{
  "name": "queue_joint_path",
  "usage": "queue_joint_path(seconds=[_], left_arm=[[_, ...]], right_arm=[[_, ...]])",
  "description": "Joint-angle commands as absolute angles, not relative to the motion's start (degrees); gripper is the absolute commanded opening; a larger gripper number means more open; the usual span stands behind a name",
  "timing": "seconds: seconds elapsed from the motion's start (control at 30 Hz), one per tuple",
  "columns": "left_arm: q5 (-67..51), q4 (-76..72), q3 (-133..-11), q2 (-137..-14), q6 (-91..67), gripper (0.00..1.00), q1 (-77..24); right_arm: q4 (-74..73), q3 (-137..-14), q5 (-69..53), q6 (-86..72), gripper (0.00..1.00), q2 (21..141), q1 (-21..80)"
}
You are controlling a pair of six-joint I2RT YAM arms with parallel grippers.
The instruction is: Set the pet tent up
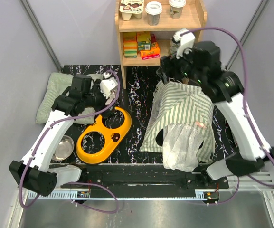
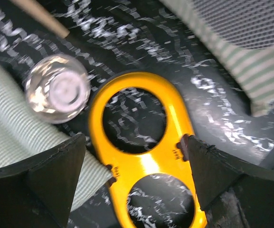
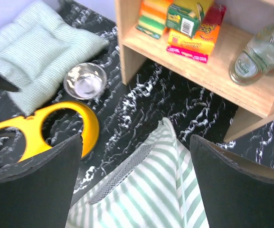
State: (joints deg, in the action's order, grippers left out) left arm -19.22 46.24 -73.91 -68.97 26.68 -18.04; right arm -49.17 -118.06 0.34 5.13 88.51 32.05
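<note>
free: table [image 1: 137, 102] strip between yellow holder [image 1: 103, 135] and tent [image 1: 179, 114] | blocked: shelf [image 1: 160, 27] behind; cushion [image 1: 53, 92], bowl [image 1: 66, 146] at left

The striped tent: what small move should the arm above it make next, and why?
Probably lift the right pincer straight up. It stands open, holding nothing, over the pet tent, which stands arched; moving sideways might snag the fabric.

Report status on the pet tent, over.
Both grippers open, empty: left gripper above yellow bowl holder, right gripper above far end of pet tent. Tent looks domed, mesh bunched at near end. Nothing on it.
</note>
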Motion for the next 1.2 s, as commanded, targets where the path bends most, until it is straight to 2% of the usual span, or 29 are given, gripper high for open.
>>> queue_joint_path(seconds=[0.0, 0.13, 0.23, 0.4, 0.43, 0.5, 0.6, 0.67, 0.8, 0.93, 1.17], left_arm=[[-30.6, 47.9, -77.2, -69.0, 26.0, 0.91, -24.8], [-32.0, 47.9, -79.0, -72.8, 22.9, 0.92, -37.1], [-31.5, 45.2, -78.3, -75.9, 20.4, 0.97, -44.2], [-26.2, 37.6, -74.9, -80.2, 17.4, 0.98, -49.3], [-25.7, 36.2, -74.1, -80.7, 16.5, 0.98, -49.7], [-23.9, 33.1, -72.8, -81.7, 15.0, 0.97, -50.4], [-23.0, 30.5, -72.4, -83.7, 13.4, 0.94, -51.4], [-22.2, 28.7, -72.1, -84.9, 12.3, 0.87, -52.1], [-17.6, 27.1, -71.0, -86.2, 13.4, 0.53, -52.1], [-18.2, 29.2, -72.5, -85.2, 16.8, 0.27, -49.5], [-22.2, 32.3, -72.4, -83.8, 24.4, 0.17, -46.8]], right_arm=[[-42.6, -108.6, -5.5, 4.1, 0.99, 76.1, 33.0], [-45.2, -98.2, -7.4, 0.7, 0.98, 67.3, 33.0], [-47.2, -92.6, -14.6, 0.7, 0.89, 61.9, 33.1], [-47.3, -80.2, -43.5, 5.7, 0.64, 54.2, 33.9], [-46.8, -76.9, -45.2, 8.0, 0.57, 52.1, 35.0], [-45.7, -71.0, -40.7, 12.4, 0.44, 48.1, 37.1], [-48.3, -66.4, -35.9, 20.9, 0.33, 46.5, 37.8], [-49.9, -64.6, -35.9, 25.5, 0.3, 47.3, 38.0], [-53.2, -60.8, -34.6, 32.9, 0.25, 48.9, 38.1], [-51.2, -54.9, -24.5, 36.8, 0.24, 50.8, 40.8], [-32.0, -44.0, 1.9, 45.2, 0.24, 53.0, 53.9]])
